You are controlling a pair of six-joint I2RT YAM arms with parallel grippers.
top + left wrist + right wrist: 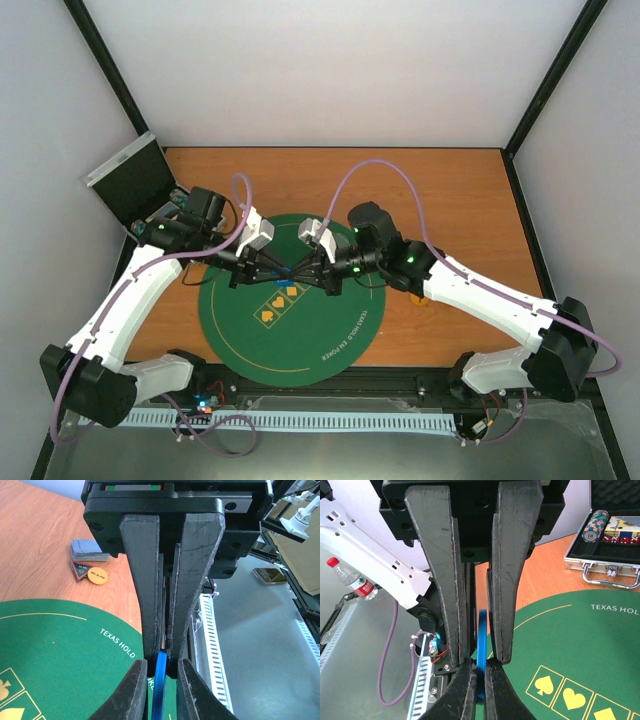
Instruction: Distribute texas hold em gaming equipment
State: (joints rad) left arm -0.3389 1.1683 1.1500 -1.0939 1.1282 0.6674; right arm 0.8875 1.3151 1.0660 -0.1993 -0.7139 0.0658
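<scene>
- Blocked at the centre of the green mat (330, 335) by left fingers (142, 595) and right fingers (437, 580), tip to tip, both pinching one upright blue disc (159, 685).
- Free along the far strip of the surface (430, 180), except the left corner.
- Free over the mat's near half.
- Obstructed at the far left corner by the open silver case (135, 185).
- Cluttered just off the mat's rim: card stack (89, 550), black triangle marker (77, 571), orange disc (97, 575), close together.
</scene>
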